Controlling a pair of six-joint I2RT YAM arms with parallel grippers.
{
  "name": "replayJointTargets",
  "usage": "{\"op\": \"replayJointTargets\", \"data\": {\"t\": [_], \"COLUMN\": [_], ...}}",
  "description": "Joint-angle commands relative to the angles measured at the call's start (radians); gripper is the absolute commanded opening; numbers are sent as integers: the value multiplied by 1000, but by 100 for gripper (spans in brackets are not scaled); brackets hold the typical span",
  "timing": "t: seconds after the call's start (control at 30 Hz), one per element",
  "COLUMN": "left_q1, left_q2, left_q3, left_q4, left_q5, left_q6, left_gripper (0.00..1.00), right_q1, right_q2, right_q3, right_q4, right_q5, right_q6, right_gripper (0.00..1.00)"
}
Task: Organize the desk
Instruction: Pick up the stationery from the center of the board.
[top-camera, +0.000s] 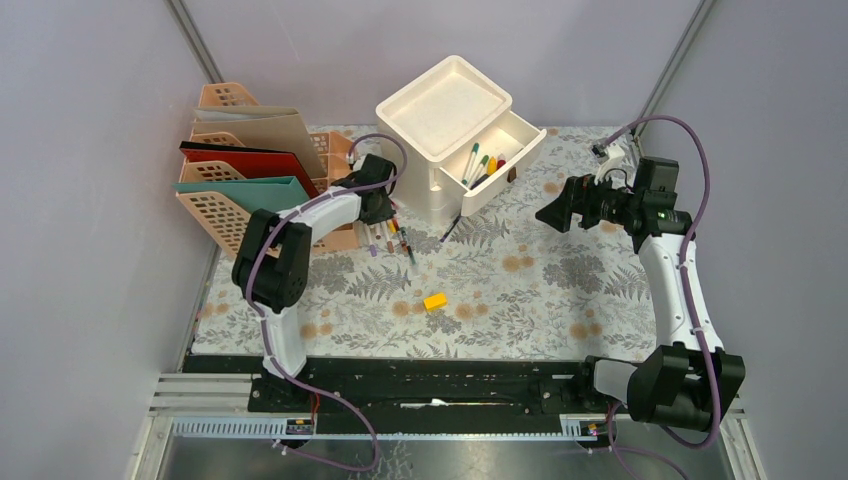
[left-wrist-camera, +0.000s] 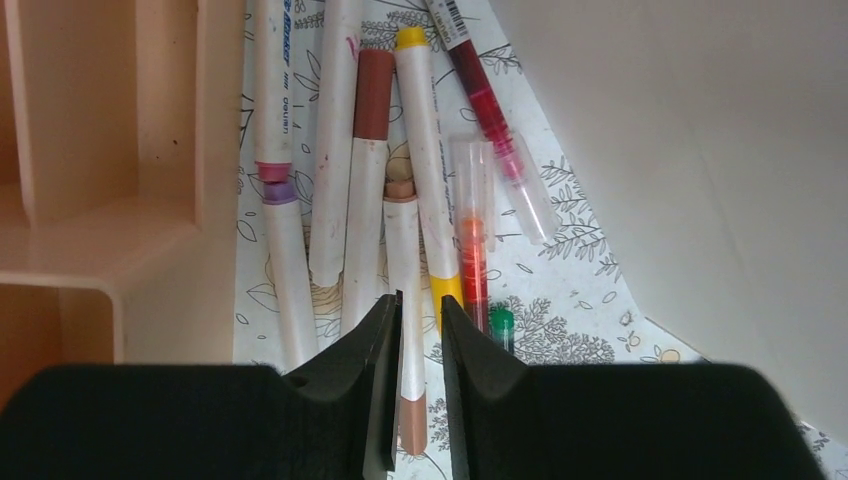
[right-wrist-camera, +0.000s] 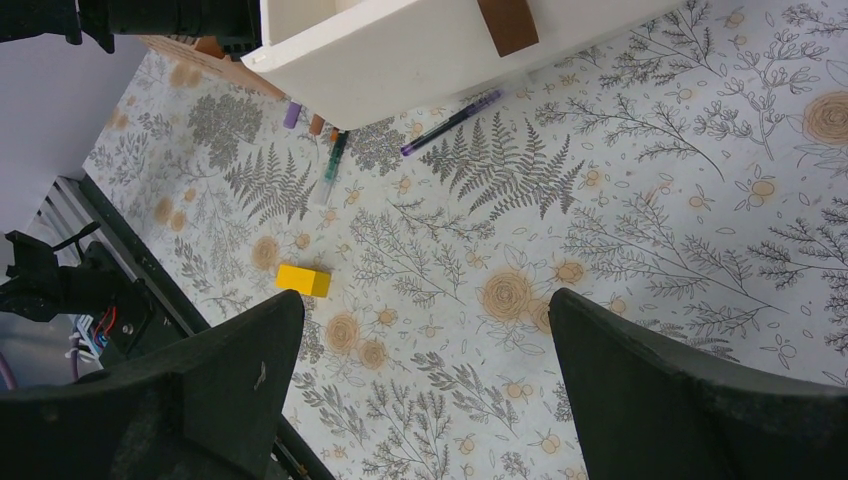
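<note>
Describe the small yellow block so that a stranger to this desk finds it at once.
On the fern-print desk, find the white drawer box at the back and come toward the near edge, past the markers beside it. The yellow block lies alone there: short and boxy, while the markers are long and thin.

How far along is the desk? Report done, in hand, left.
Done: several pens lie in the open drawer. In hand: nothing. Left: the markers, purple pen, yellow block on the desk; right end effector open, empty.
</note>
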Motion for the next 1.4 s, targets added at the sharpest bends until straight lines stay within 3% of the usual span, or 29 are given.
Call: {"op": "replayJointTargets", "data": {"t": [0.0, 1.37], "left_q1": [20, 58], "left_q2": [26, 216], "left_q3": [65, 206], "left_q4": [-1, -49], "left_q5": [24, 86], "left_q6": [21, 33], "left_gripper": [25, 31], "right_q1": [-7, -9], "right_q2": [-15, 2], "right_q3": [-4, 2], "right_q4": [40, 56], "right_q5": [-9, -34], "right_q6": [14, 37], "right_gripper": [99, 100]}}
